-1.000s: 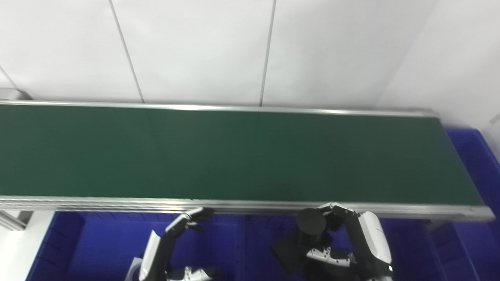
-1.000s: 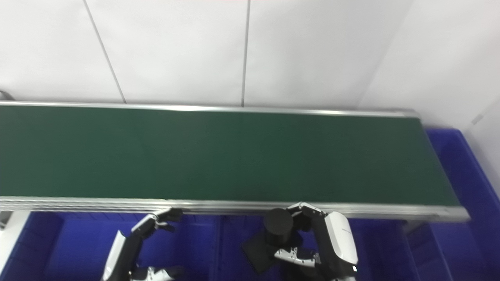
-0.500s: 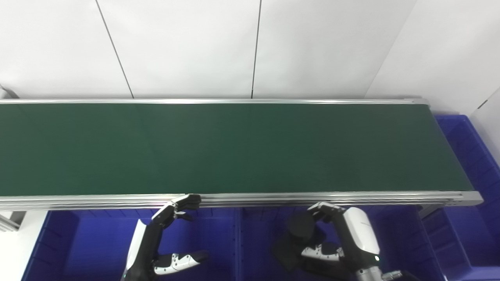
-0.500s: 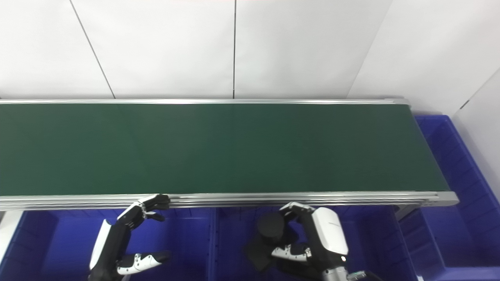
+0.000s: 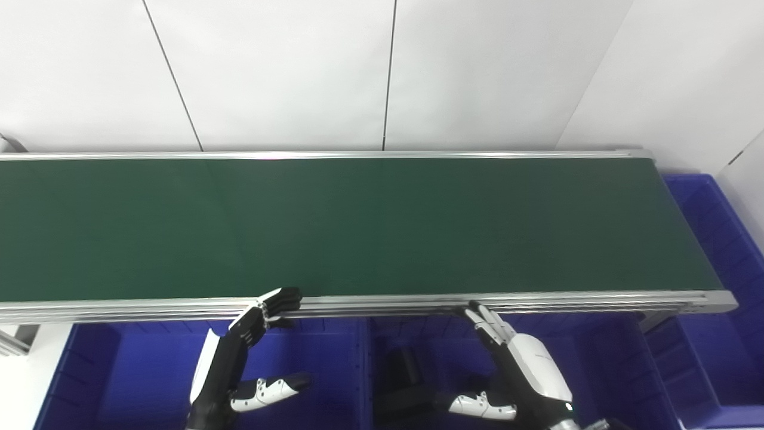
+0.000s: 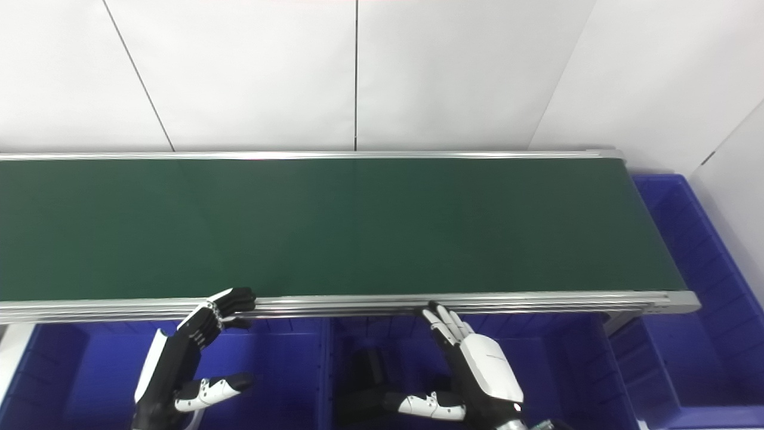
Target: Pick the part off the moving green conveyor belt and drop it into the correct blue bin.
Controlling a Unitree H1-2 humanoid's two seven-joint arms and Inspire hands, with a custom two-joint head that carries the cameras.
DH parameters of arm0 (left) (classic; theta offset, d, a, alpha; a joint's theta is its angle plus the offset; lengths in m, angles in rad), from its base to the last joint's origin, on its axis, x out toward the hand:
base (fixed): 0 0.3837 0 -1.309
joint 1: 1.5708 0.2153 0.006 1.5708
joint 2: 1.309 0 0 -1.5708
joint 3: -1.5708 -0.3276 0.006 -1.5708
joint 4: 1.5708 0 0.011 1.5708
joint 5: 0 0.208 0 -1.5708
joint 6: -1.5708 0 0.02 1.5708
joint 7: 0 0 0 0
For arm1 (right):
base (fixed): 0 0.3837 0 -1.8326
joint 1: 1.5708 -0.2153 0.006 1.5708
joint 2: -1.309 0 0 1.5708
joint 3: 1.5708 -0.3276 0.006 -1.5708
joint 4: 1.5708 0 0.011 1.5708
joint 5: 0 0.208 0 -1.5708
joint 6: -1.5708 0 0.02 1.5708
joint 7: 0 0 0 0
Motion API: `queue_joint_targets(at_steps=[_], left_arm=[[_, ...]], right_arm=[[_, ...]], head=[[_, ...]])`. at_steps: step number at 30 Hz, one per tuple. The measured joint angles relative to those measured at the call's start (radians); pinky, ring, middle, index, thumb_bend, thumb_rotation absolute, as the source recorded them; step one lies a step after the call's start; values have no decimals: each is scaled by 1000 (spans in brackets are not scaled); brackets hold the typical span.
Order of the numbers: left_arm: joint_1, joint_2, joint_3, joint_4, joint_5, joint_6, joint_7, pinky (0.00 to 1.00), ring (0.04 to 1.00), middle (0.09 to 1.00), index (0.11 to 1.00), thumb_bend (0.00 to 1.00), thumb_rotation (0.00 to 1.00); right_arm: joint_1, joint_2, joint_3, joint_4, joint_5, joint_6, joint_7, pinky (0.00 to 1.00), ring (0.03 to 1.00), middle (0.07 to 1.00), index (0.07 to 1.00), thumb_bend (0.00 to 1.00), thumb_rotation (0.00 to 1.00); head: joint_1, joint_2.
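The green conveyor belt (image 5: 358, 227) runs across the view and carries nothing. My right hand (image 5: 513, 364) is open, fingers spread, over the middle blue bin (image 5: 430, 340) below the belt's near rail. A black cylindrical part (image 5: 406, 367) lies inside that bin, left of the hand, on top of other dark parts. My left hand (image 5: 245, 352) is open and empty over the left blue bin (image 5: 137, 370), its fingertips close to the rail. The same part shows in the right eye view (image 6: 367, 367).
The belt's metal near rail (image 5: 382, 303) runs just above both hands. Another blue bin (image 5: 716, 221) stands at the belt's right end. A white wall is behind the belt.
My right hand has opened and let go of the black cylindrical part, which has dropped into the middle bin. The camera shifted between the earliest frames and now.
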Motion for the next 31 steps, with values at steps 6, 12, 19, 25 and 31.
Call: queue_joint_targets(at_steps=[6,12,19,25,31], left_arm=[[14,-12,34,-12,0,0,-28,625,738,766,766,908,551],[28,-23,42,-26,1,0,-37,615,731,759,757,911,551],[31,-24,45,-26,3,0,-50,617,728,755,752,911,553],[39,-28,48,-27,11,0,-55,611,723,752,753,908,554],[39,-28,48,-27,20,0,-56,609,721,750,751,925,550]], right_arm=[[40,74,-10,-2,41,-142,-166,822,905,939,952,890,798],[87,136,24,-24,243,-226,-170,763,876,931,946,876,673],[84,135,60,-10,475,-286,-86,696,827,896,924,928,538],[85,132,52,-4,502,-286,-43,695,807,873,921,923,499],[91,131,38,-7,499,-276,-3,717,819,875,928,908,513]], head=[[0,6],[3,17],[18,23],[20,21],[28,20]])
